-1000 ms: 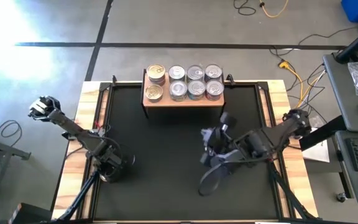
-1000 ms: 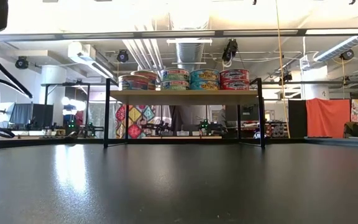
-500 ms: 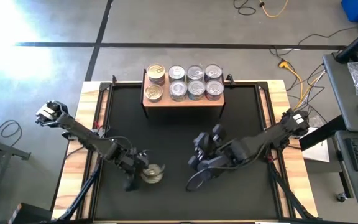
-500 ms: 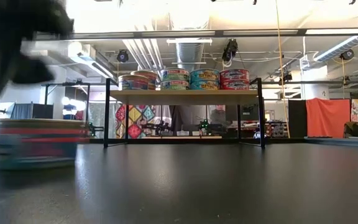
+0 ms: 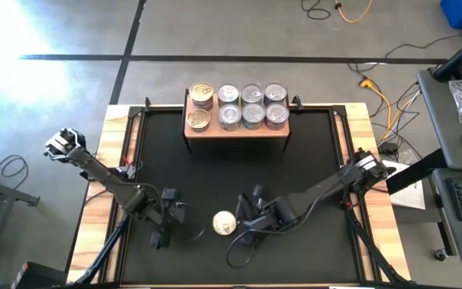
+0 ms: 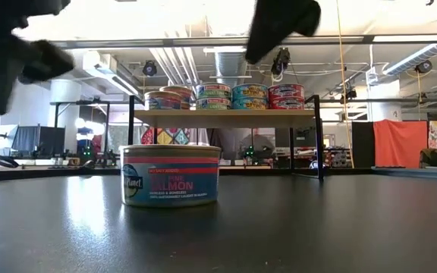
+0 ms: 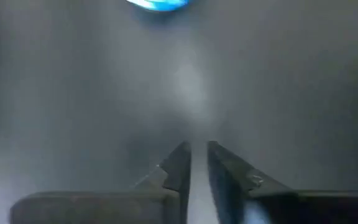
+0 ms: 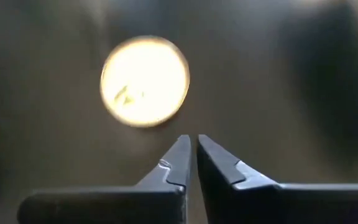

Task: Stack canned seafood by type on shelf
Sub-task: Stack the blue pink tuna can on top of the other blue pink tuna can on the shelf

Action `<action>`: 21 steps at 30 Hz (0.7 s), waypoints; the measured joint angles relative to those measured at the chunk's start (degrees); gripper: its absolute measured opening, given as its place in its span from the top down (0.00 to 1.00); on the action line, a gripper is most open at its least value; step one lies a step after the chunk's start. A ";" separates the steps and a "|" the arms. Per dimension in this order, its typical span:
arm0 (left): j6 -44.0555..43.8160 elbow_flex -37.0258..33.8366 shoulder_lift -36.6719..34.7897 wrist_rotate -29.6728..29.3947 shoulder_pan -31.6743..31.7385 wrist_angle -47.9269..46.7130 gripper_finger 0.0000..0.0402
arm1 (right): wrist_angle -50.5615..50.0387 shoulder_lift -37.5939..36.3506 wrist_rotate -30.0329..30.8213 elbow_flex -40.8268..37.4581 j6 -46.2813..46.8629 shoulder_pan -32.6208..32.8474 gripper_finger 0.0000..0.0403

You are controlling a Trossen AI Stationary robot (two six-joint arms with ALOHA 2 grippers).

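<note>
Standing alone on the black counter (image 5: 311, 160) near its front edge: one gold-lidded salmon can (image 5: 224, 223), well apart from the shelf (image 5: 236, 128) at the back, where the other cans (image 5: 252, 104) sit stacked. Left gripper (image 5: 164, 227) and right gripper (image 5: 249, 224) flank it low, neither touching; both sets of jaws are together, holding nothing. Risk: unless the jaws part first, a descent could strike the lid or shove the can; a wrong-type stack also threatens.

Lone can (image 5: 224, 223) on table (image 5: 215, 172) between grippers; other cans (image 5: 251, 104) on shelf (image 5: 235, 128).
</note>
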 joint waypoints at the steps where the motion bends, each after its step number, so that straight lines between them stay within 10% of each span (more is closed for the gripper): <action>1: -0.77 -1.51 -0.32 1.63 0.05 2.41 0.88 | -1.01 0.27 -2.02 0.01 1.37 -0.02 0.93; 21: 9.64 -16.11 4.91 3.82 3.43 39.90 0.06 | -1.69 1.23 -8.59 0.40 14.91 2.32 0.28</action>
